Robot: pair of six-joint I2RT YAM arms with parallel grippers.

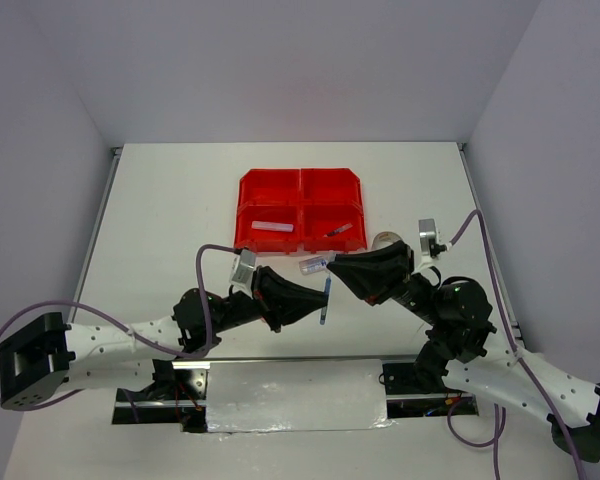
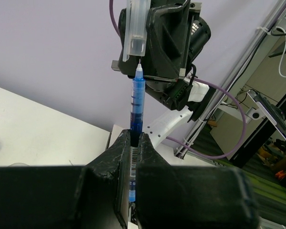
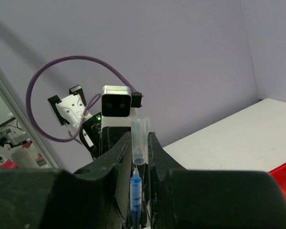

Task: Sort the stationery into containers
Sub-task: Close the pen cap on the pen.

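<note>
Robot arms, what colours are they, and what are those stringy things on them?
The left arm and right arm are white tubes with black joints. The left gripper and right gripper are black wedges. The stringy things are purple cables looping along each arm.

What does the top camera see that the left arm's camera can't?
Only the top view shows the red bins, with small items lying in the two nearer ones.

Only the left wrist view shows, up close, the blue pen with its white tip pointing right at the open end of the clear cap.

Both views show the pen, the cap, the left gripper shut on the pen, and the right gripper holding the cap.
</note>
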